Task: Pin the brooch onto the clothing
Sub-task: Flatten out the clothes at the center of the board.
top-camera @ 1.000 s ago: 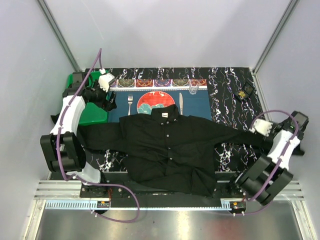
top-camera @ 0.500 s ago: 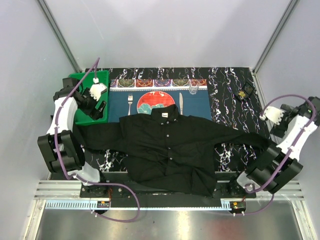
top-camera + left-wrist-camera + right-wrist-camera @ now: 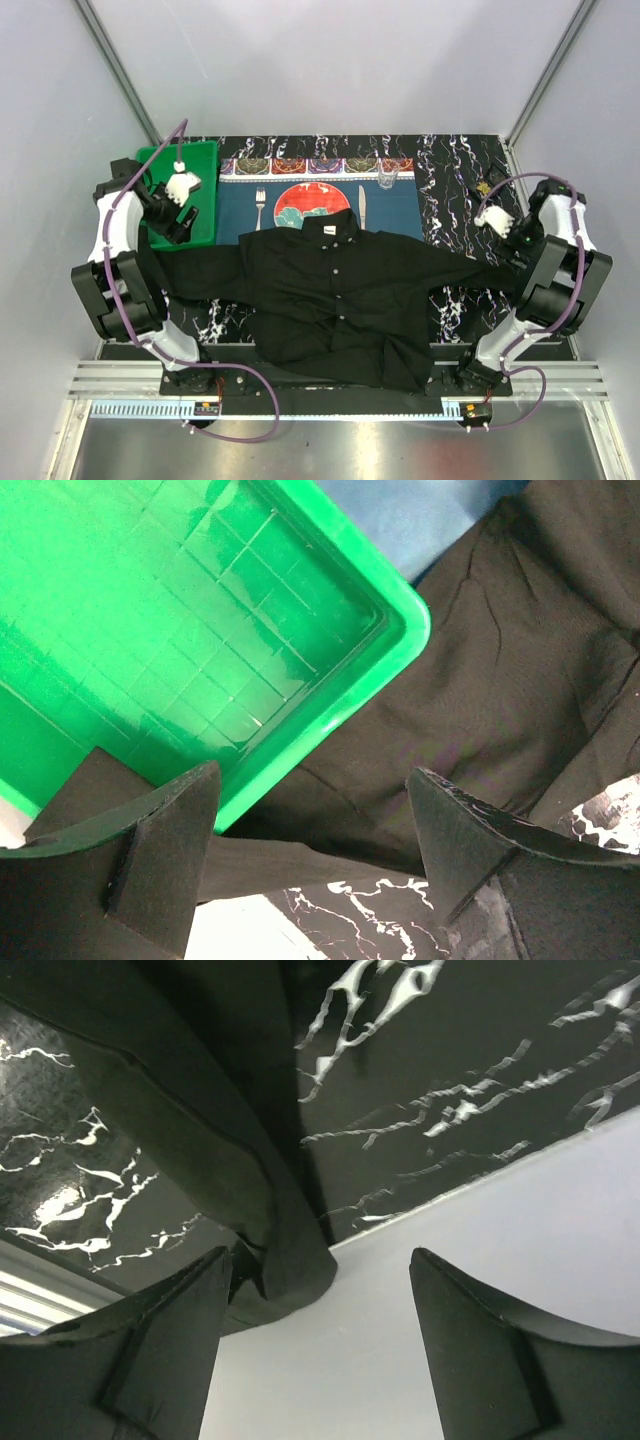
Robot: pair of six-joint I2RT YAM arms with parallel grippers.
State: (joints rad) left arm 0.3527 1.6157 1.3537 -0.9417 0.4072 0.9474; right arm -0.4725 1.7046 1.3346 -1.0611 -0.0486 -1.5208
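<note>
The clothing [image 3: 340,300], a black button-up shirt, lies spread flat with both sleeves stretched outward. The brooch [image 3: 484,187] is a tiny gold speck on a small dark pad at the back right, apart from the shirt. My left gripper [image 3: 190,225] [image 3: 315,850] hovers open above the left sleeve [image 3: 500,700] and the corner of the green tray, holding nothing. My right gripper [image 3: 518,248] [image 3: 320,1340] is open above the right cuff [image 3: 290,1260], which lies by the table's edge. Its jaws stand wide with nothing between them.
A green tray [image 3: 195,165] [image 3: 200,610] sits at the back left. Behind the collar lies a blue placemat [image 3: 400,210] with a printed plate, fork and knife, and a small glass [image 3: 388,178] stands on it. White walls close in both sides.
My right arm has swung up and back from the sleeve end, its jaws wider than before. My left gripper has drawn leftward from the placemat edge to over the tray.
</note>
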